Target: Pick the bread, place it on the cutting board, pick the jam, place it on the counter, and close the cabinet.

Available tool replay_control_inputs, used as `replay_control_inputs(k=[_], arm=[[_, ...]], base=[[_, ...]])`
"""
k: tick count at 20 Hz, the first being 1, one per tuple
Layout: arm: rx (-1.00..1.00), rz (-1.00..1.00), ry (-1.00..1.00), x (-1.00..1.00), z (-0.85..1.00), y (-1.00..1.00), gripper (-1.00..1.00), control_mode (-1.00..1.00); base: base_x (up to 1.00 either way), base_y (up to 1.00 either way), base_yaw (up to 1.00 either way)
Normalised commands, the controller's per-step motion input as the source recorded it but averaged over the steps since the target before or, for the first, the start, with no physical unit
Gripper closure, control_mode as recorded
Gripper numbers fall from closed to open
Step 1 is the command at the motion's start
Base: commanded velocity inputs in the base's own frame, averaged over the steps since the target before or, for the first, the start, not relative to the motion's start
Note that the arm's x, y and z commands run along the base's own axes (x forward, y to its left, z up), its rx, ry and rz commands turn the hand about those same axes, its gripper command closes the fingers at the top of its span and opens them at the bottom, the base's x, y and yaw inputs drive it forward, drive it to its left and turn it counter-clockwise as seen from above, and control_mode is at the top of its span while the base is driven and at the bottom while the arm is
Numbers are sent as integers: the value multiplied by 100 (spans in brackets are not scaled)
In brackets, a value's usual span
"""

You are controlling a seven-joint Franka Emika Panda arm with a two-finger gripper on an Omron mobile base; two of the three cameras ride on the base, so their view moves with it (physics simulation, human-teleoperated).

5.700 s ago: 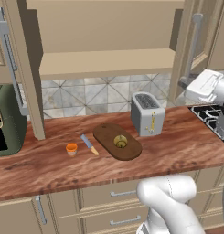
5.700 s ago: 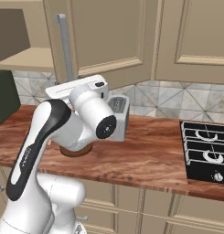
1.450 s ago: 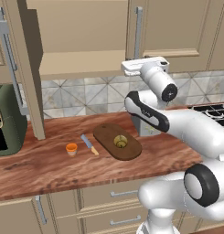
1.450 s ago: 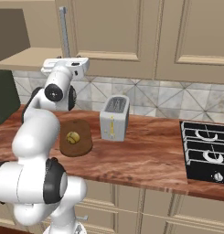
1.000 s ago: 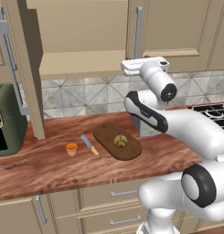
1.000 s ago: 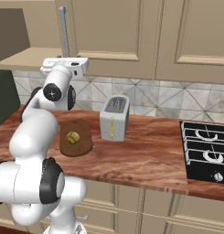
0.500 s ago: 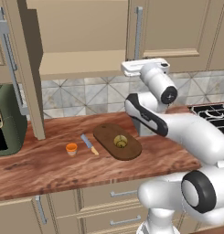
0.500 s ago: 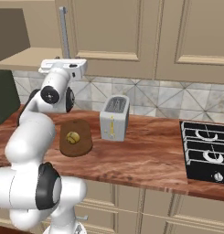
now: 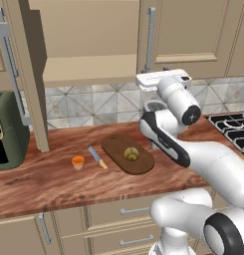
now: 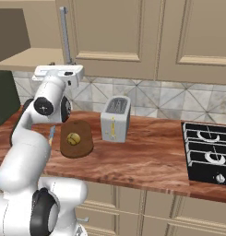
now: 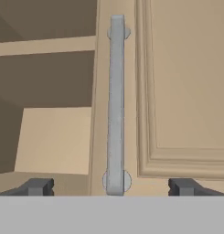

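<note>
The small olive-brown bread bun (image 9: 129, 154) lies on the dark oval wooden cutting board (image 9: 115, 146); the tiny orange jam jar (image 9: 77, 162) stands on the reddish wood-grain counter (image 9: 44, 182). The gripper (image 11: 110, 186), fingers spread, faces the beige cabinet's (image 11: 177, 87) grey handle (image 11: 115, 100).

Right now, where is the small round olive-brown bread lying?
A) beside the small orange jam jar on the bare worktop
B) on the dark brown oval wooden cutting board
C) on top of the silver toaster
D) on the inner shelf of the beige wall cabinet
B: the small round olive-brown bread rests on the dark brown oval wooden cutting board, apart from the small orange jam jar on the reddish wood-grain worktop.
</note>
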Motion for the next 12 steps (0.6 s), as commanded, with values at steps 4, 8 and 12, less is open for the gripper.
replay_control_inputs(k=[4,8,12], arm=[[0,0,0,-44,7,4,-100,-100],[0,0,0,-17,19,8,-100,-100],[-1,0,0,-21,20,15,-100,-100]], base=[[0,0,0],[0,0,0],[0,0,0]])
